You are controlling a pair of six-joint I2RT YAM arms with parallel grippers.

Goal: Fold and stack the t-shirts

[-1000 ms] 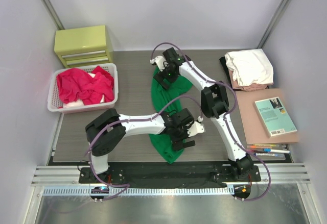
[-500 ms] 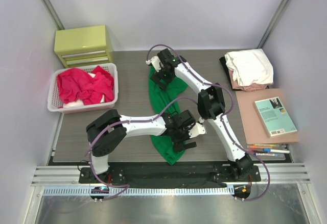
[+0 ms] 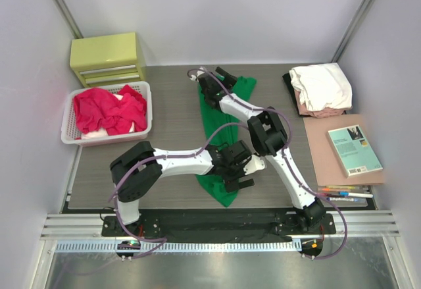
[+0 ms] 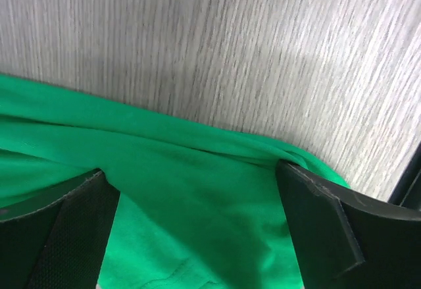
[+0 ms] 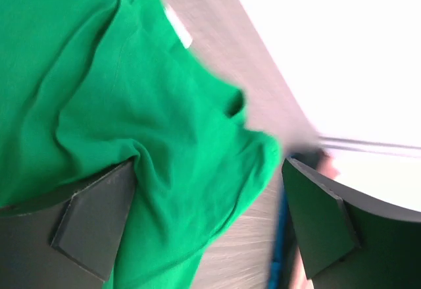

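A bright green soft cloth t-shirt [image 3: 210,126] is being shown lying in one long, narrow strip on the grey wood-grain table [image 3: 164,105], running from the far middle towards the near edge. Its near end is being straddled by the left gripper [image 3: 240,174], whose jaws are being held wide apart. In the left wrist view, green cloth [image 4: 197,210] is being seen spread across the whole gap of that gripper [image 4: 192,174], with both black fingers [image 4: 66,230] resting at its folds and not clamped on it. The far end is being straddled in the same way by the right gripper [image 3: 212,91], its jaws also spread wide. In the blurred right wrist view, rumpled green cloth [image 5: 99,105] with a small white neck label [image 5: 177,26] is being seen ahead of and between the fingers of that gripper [image 5: 210,167]. Red and magenta crumpled cloth shirts [image 3: 108,108] are being held in the white slatted plastic basket [image 3: 69,131] at the left, and a white folded cloth shirt [image 3: 322,85] is lying at the far right.
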